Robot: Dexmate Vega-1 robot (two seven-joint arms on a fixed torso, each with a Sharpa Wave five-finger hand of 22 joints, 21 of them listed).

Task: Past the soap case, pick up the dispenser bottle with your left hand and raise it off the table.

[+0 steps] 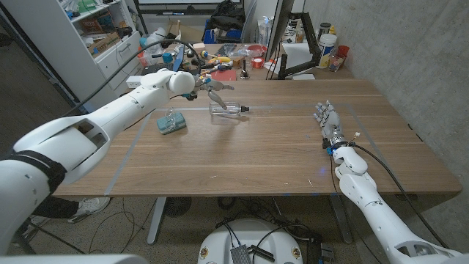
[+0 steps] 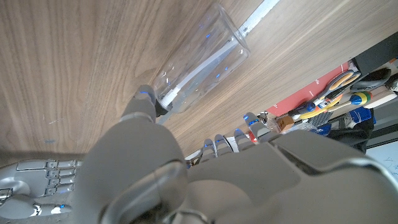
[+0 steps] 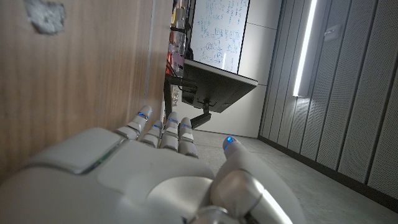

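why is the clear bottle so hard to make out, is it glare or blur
Mostly transparency: in the head view the dispenser bottle is small and the wood shows through it beneath the left hand. In the left wrist view the bottle is sharp, with small bright glints; the hand up close looks soft.

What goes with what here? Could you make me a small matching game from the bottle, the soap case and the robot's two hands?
Things:
1. dispenser bottle
2. soap case
3. left hand
4. right hand

Descriptions:
a. teal, on the table beside the left arm
b. holds nothing, at the table's right side
c. clear plastic, near the table's middle
d. reaches over the bottle's top

Pairs: 1-c, 2-a, 3-d, 4-b
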